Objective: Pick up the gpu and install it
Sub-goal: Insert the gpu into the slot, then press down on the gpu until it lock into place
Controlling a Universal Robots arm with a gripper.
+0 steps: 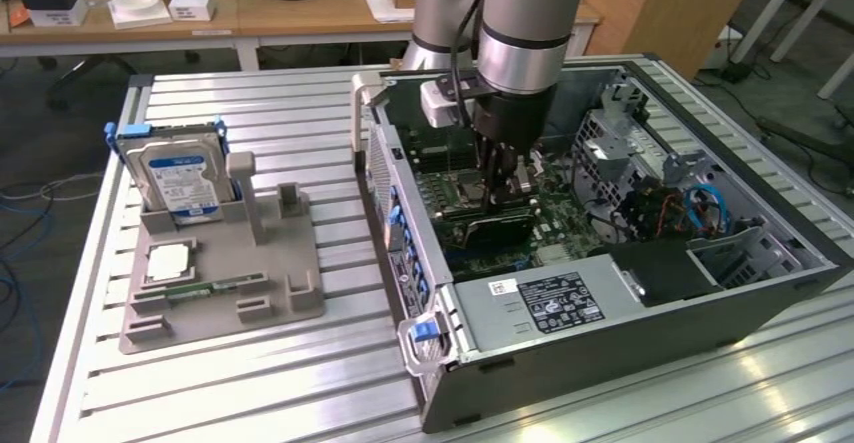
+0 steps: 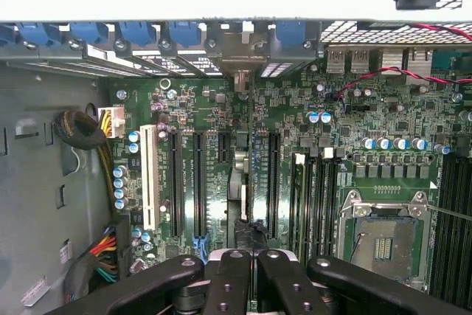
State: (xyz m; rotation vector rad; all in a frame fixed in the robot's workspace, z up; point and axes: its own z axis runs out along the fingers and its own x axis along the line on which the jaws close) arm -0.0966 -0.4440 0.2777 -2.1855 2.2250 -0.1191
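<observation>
Hand (image 2: 248, 267): inside the open computer case (image 1: 601, 313), low over the motherboard (image 2: 295, 108). The inner fingers (image 2: 228, 282) are drawn close together on nothing. I read this as the hand shut without holding the gpu (image 2: 237, 175).

Gpu: seen edge-on below the hand, running toward the case's rear wall. Its bracket end is near the row of blue retaining clips (image 2: 140, 35). It sits between two long black expansion slots (image 2: 198, 182). In the exterior view its dark body (image 1: 501, 225) is down at board level, mid-case. Can't tell whether the edge connector is in a slot or only resting above one.

Risks, as I judge them:
- Card off the slot line. Pressing down would then load the board or the connector edge instead of seating it.
- Bracket catching on the rear-wall slot opening, so the card tilts and one end goes in first.
- Card slipping in the hand under insertion force, since the grip would be on a thin edge.
- Capacitors (image 2: 318, 117) and a red wire (image 2: 369, 75) lie nearby on the board, and a sideways drift could snag them.

Outside the case, on the worktop (image 1: 267, 383): a grey fixture (image 1: 200, 303) with a hard drive (image 1: 184, 178) standing in it, well apart from the work.
</observation>
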